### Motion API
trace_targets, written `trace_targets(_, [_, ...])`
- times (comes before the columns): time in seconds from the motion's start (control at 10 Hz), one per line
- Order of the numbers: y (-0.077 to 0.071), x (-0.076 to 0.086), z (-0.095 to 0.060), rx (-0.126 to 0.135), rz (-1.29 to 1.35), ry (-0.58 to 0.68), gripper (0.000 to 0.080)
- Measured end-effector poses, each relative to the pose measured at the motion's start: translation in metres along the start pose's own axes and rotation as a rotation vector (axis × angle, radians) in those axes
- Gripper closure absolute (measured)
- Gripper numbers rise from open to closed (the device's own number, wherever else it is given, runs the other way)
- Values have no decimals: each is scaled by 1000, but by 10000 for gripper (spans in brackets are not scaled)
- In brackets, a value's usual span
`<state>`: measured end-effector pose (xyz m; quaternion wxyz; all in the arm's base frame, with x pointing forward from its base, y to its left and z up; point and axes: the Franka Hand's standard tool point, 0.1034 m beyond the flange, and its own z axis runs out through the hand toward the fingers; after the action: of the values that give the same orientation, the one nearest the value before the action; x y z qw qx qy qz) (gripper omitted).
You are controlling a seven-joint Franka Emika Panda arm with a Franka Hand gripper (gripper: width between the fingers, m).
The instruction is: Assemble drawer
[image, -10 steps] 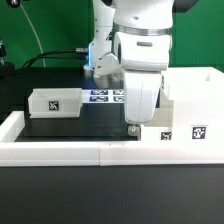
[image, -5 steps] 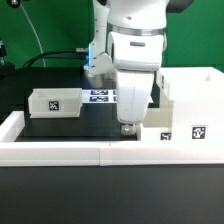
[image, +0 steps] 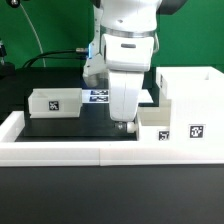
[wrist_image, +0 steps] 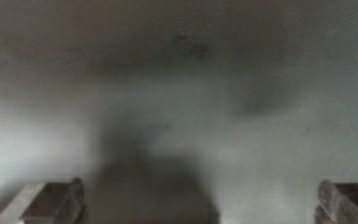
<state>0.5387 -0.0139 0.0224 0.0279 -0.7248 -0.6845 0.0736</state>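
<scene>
The drawer's tall white housing (image: 192, 92) stands at the exterior view's right. A small open-top box (image: 163, 124) with a square tag sits against the housing's front left. A second small tagged box (image: 54, 101) sits alone at the exterior view's left. My gripper (image: 124, 125) hangs low over the black mat, just left of the box by the housing and right up against it. In the wrist view my gripper (wrist_image: 202, 205) is open: its fingertips (wrist_image: 51, 204) stand wide apart with only blurred dark surface between them.
A long low white border wall (image: 90, 151) runs along the front and up the left side. The marker board (image: 100, 96) lies behind my arm. The black mat (image: 75, 124) stretches between the left box and my gripper.
My gripper has moved toward the exterior view's left. The housing and the box by it have shifted slightly left; the left box has not moved.
</scene>
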Motion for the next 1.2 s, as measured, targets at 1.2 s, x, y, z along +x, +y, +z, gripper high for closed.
trace_targets(1.2, [6, 35, -4, -6, -17, 2, 150])
